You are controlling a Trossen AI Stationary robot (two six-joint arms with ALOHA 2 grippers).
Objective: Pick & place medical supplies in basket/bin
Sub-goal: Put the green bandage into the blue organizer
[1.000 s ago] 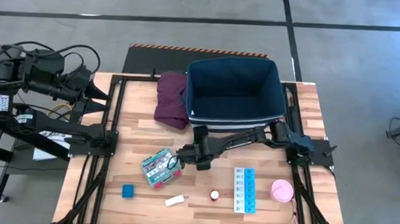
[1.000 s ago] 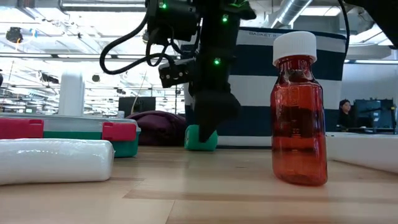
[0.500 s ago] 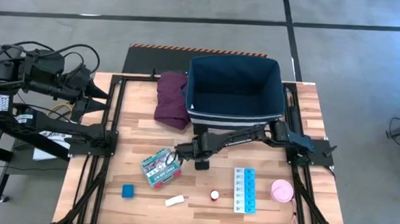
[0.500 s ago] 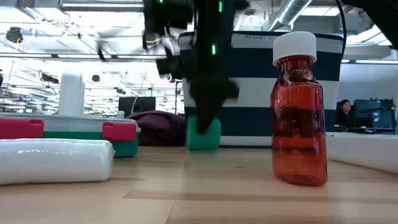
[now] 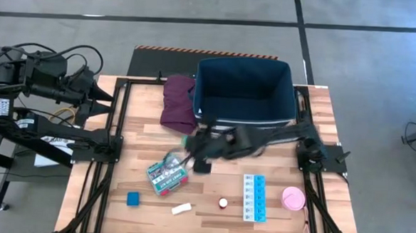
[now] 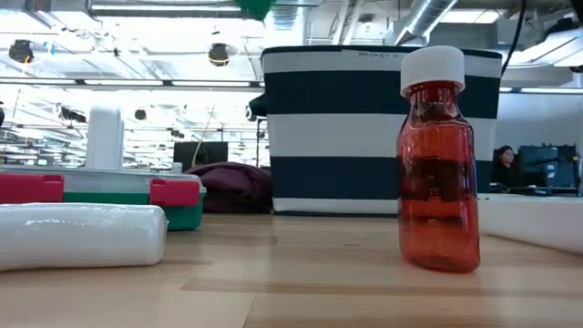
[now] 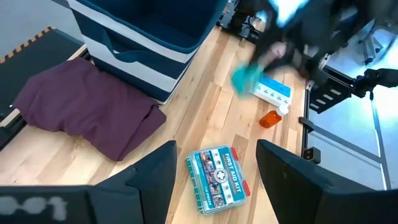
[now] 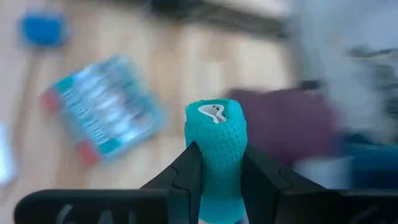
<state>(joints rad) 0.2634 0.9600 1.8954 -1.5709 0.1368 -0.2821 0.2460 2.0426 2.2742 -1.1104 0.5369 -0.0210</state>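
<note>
My right gripper [image 5: 193, 153] hangs above the middle of the table, shut on a green block [image 8: 216, 134]; the block also shows high in the left wrist view [image 7: 245, 77]. On the wood lie a green-red flat box [image 5: 166, 174], a blue block [image 5: 132, 198], a white stick [image 5: 181, 209], a small red bottle with a white cap [image 6: 438, 159], a blue-white pill strip [image 5: 254, 197] and a pink roll [image 5: 293, 199]. The navy bin [image 5: 245, 97] stands at the far edge. My left gripper [image 7: 216, 149] waits open, off the table's left side. My right gripper pinches the green block between its two fingers, one on each of two opposite sides [image 8: 210, 163]. One end of the block sticks out past the fingertips [image 8: 190, 163]. The block is lifted clear of the table.
A maroon folded cloth [image 5: 178, 104] lies left of the bin, against its wall. Black frame rails run along the table's left and right edges. Bare wood lies between the flat box and the bin.
My right gripper has shut on the green block, which stood on the table, and has risen fast, carrying it up to the top edge of the low view. The block now hangs clear of the wood. The other items have stayed where they were.
</note>
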